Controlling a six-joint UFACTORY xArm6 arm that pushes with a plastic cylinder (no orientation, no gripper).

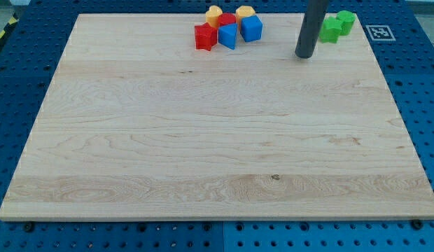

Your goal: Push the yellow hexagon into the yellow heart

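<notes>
Two yellow blocks at the view's top edge: yellow hexagon (246, 12) just right of yellow heart (214, 15), red block (227, 19) between. Two red counting red star (205, 36), two blue (251, 28), two green (332, 29). My tip (304, 55) well right of hexagon, beside green; no claw fitted.

my tip (304, 55) right of yellow hexagon (246, 12), yellow heart (214, 14), beside green blocks (337, 25)

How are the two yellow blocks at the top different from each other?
The yellow heart sits further to the view's left; the yellow hexagon sits to its right. The heart looks rounded, the hexagon flatter-sided. A red block lies between them. Both are yellow, left of my tip.
</notes>
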